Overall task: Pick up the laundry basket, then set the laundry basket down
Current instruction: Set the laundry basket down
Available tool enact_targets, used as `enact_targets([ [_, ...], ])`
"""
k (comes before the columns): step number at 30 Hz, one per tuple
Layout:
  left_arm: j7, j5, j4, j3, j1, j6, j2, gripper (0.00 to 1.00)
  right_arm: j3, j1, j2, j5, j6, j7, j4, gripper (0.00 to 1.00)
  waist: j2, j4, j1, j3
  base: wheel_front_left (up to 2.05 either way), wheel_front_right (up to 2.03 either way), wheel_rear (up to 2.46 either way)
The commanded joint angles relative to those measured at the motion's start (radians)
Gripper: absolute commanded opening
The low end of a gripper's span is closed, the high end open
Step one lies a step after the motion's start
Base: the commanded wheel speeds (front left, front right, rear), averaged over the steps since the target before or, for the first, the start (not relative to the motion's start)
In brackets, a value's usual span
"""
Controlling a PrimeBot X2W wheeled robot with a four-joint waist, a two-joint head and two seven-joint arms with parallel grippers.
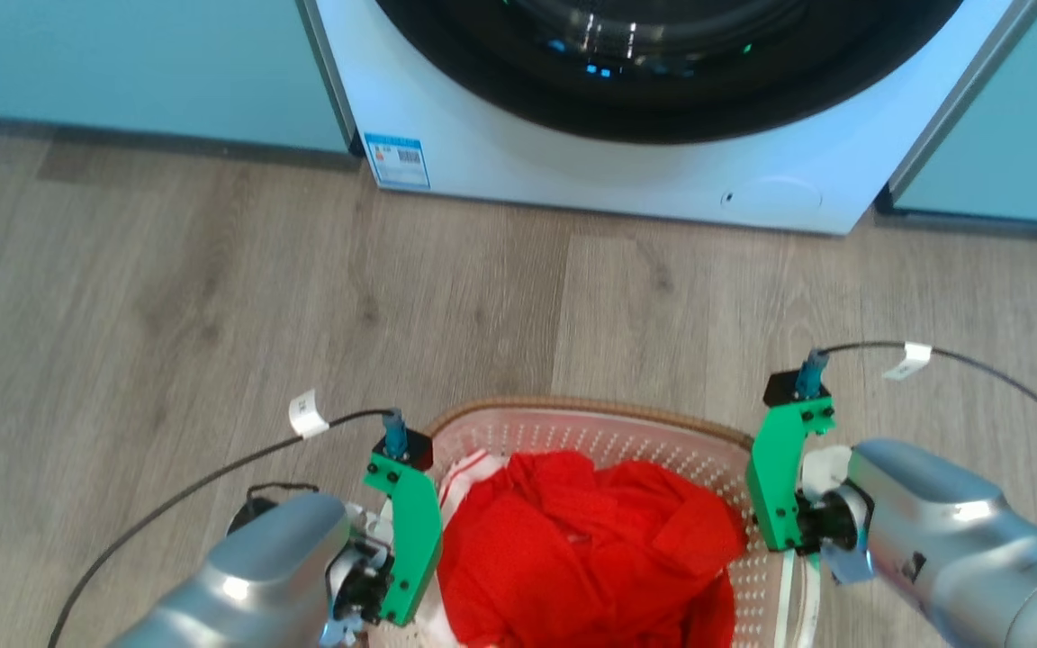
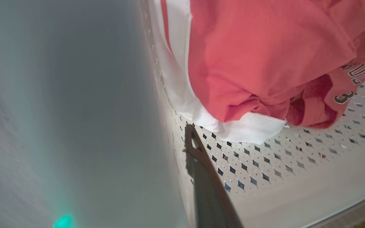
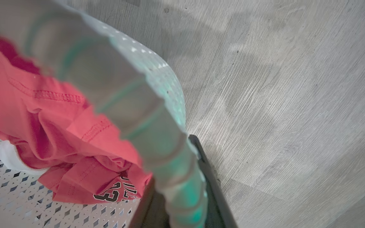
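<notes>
I have both arms reaching down, one on each side of the laundry basket (image 1: pixel 626 443). The right gripper (image 3: pixel 173 158) is clamped over the rim. One finger (image 2: pixel 203 177) of the left gripper (image 1: pixel 403 531) lies against the inner wall, but I can't tell if that gripper is pinching. The basket is white and perforated with a brown rim. It holds red clothes (image 1: pixel 572 549) and sits between my arms, before the washing machine (image 1: pixel 572 171).

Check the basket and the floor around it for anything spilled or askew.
Nothing serious. The red garment is heaped inside the laundry basket, and nothing lies spilled on the floor. A white striped cloth rides up its left wall toward the rim.
</notes>
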Motion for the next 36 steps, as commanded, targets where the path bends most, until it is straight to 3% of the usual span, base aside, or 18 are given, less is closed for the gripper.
enact_targets([
  [1, -0.007, 0.008, -0.05, -0.006, -0.042, -0.036, -0.034, 0.0, -0.008, -0.072, -0.014, -0.025, -0.001, -0.033, -0.017, 0.0, 0.0, -0.005, -0.0001, 0.046, 0.0, 0.0, 0.0],
  [12, -0.106, 0.031, -0.015, -0.006, -0.109, -0.036, -0.056, 0.0, -0.008, -0.141, -0.028, -0.056, -0.001, -0.093, -0.012, 0.0, 0.0, -0.02, -0.0001, 0.218, 0.0, 0.0, 0.0],
  [25, -0.362, 0.049, 0.149, -0.006, -0.275, -0.036, -0.117, 0.0, -0.008, -0.261, -0.013, -0.096, -0.001, -0.293, 0.061, 0.0, 0.0, -0.052, -0.0001, 0.491, 0.0, 0.0, 0.0],
  [36, -0.451, 0.049, 0.211, -0.006, -0.359, -0.036, -0.135, 0.0, -0.008, -0.338, 0.015, -0.131, -0.001, -0.396, 0.114, 0.0, 0.0, -0.069, -0.0001, 0.661, 0.0, 0.0, 0.0],
])
